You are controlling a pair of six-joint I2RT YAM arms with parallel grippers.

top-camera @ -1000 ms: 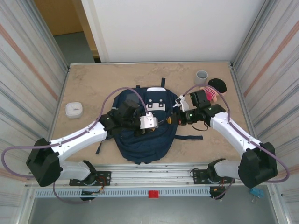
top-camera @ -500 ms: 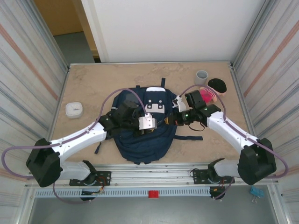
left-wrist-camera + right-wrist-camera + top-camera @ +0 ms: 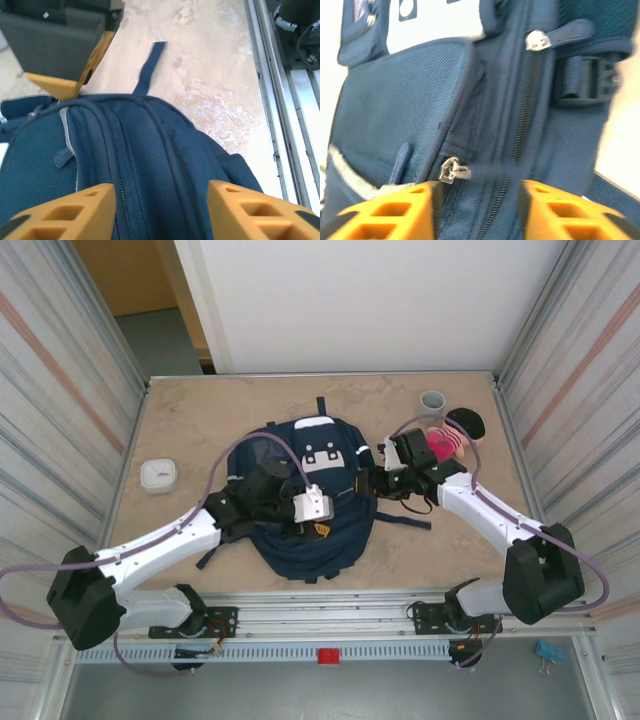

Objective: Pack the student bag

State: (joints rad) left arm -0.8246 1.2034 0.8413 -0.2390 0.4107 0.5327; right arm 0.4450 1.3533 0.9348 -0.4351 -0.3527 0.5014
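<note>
With your left gripper (image 3: 161,194) and right gripper (image 3: 479,194) both released over the student bag (image 3: 320,515), centre the right on the zipper pull (image 3: 455,171) at its 11 o'clock before clenching.

The left arm (image 3: 170,535) hides the near-left part of the student bag (image 3: 345,540). The right arm (image 3: 480,510) covers part of a pink stuffed toy. In the right wrist view the bag is blurred and cut by every edge.
</note>
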